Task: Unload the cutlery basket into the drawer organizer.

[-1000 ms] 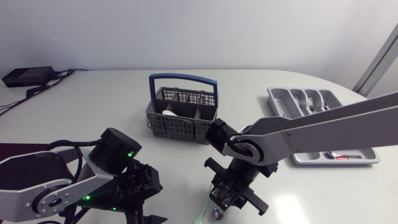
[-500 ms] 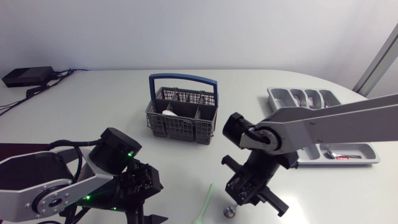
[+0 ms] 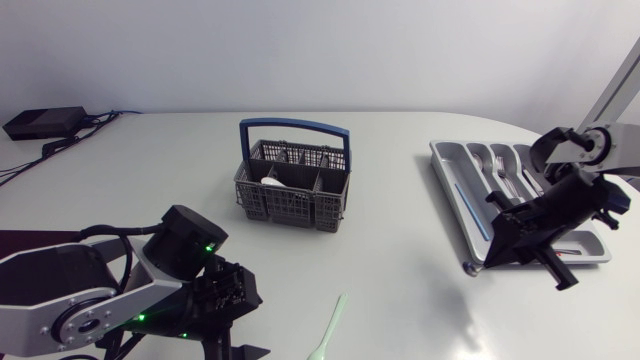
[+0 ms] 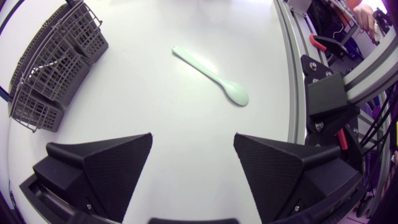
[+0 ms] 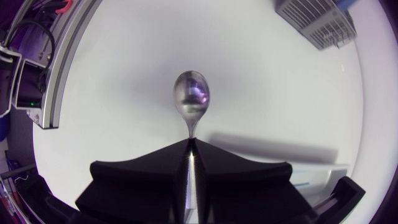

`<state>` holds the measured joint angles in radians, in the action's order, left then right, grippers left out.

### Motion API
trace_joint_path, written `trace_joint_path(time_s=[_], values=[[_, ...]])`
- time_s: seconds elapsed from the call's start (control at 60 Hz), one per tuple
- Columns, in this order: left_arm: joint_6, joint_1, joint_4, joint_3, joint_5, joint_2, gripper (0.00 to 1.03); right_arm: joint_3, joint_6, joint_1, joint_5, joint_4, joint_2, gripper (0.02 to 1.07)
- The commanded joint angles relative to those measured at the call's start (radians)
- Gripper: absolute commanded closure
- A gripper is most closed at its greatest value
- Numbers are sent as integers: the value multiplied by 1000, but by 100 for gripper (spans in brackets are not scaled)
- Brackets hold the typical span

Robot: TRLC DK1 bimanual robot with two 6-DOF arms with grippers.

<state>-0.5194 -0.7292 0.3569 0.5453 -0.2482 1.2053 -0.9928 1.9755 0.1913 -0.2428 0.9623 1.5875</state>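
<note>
My right gripper (image 3: pixel 492 254) is shut on the handle of a metal spoon (image 5: pixel 191 96), whose bowl sticks out ahead of the fingertips. It hangs at the near left corner of the grey drawer organizer (image 3: pixel 450 160), with the spoon bowl (image 3: pixel 470 267) just off the tray's edge. The grey cutlery basket (image 3: pixel 293 185) with a blue handle stands mid-table and holds a few pieces. A pale green spoon (image 3: pixel 328 328) lies flat on the table near the front. My left gripper (image 4: pixel 193 168) rests open at the front left, with the green spoon (image 4: pixel 211 74) well ahead of it.
Forks and spoons (image 3: pixel 500 165) lie in the organizer's compartments, and another spoon (image 3: pixel 545 248) lies in its near section. A black box (image 3: pixel 45 122) with cables sits at the back left. The basket (image 4: pixel 53 68) stands ahead of the left gripper, off to one side.
My right gripper has closed on the metal spoon at the table's front middle and carried it right to the organizer. The green spoon stayed on the table. The left arm has not moved.
</note>
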Motion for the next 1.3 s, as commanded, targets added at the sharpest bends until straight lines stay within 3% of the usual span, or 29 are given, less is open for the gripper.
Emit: trace_joint_path(time_s=[0.0,0.2,0.567,0.683,0.733,0.783,1.083,1.283], values=[[7,-6,-7,-4,4,14,11,-84,112,99,-13,33,83,99],[13,-21,-7,10,4,16,11,-336,161,307,-26,67,312,99],[29,-35,-4,21,23,27,11,-529,171,410,-16,64,502,99],[35,-38,-3,21,24,27,11,-515,169,407,10,59,503,94],[36,-39,-3,22,27,27,11,-506,163,405,14,58,499,68],[39,-39,-3,22,27,27,11,-492,154,402,14,55,485,52],[68,-30,4,31,86,34,11,-202,155,277,-29,41,170,47],[91,-22,4,31,136,40,11,34,92,-29,-73,4,-66,47]])
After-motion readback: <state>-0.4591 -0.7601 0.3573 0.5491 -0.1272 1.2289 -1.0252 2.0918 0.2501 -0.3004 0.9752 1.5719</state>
